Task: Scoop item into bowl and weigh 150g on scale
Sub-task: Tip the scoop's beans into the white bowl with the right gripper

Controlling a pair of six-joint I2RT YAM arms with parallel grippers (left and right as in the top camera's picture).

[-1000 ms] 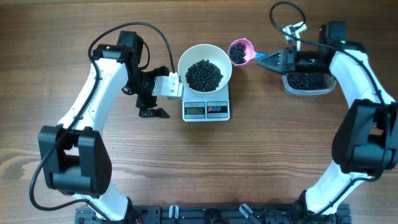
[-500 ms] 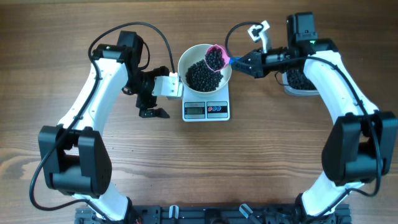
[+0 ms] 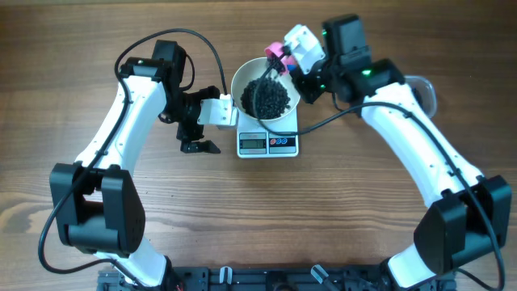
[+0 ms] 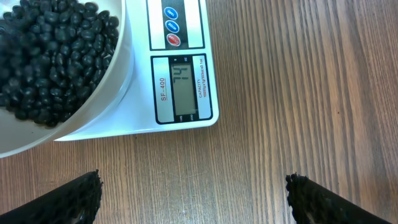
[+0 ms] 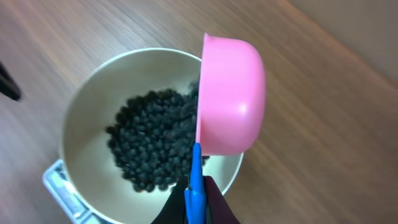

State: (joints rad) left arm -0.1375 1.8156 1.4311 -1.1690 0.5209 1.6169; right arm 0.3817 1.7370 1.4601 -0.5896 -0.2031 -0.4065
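The white bowl [image 3: 240, 81] stands on the white scale [image 3: 268, 143] and holds a heap of black beans [image 3: 266, 99]. My right gripper [image 3: 293, 73] is shut on the blue handle [image 5: 195, 180] of a pink scoop [image 3: 275, 52]. The scoop [image 5: 233, 93] is tipped on its side over the bowl's far-right rim [image 5: 81, 118], its mouth toward the beans [image 5: 155, 143]. My left gripper [image 3: 198, 136] hangs open over bare wood just left of the scale. In the left wrist view the gripper [image 4: 193, 199] is empty, and the scale's lit display [image 4: 183, 74] sits ahead of it.
A clear plastic tub [image 3: 424, 89] sits at the right, mostly hidden behind my right arm. Cables loop along both arms. The table is wood.
My right arm swung left from beside the tub, carried the loaded scoop over the bowl and tipped it. The left arm stayed still.
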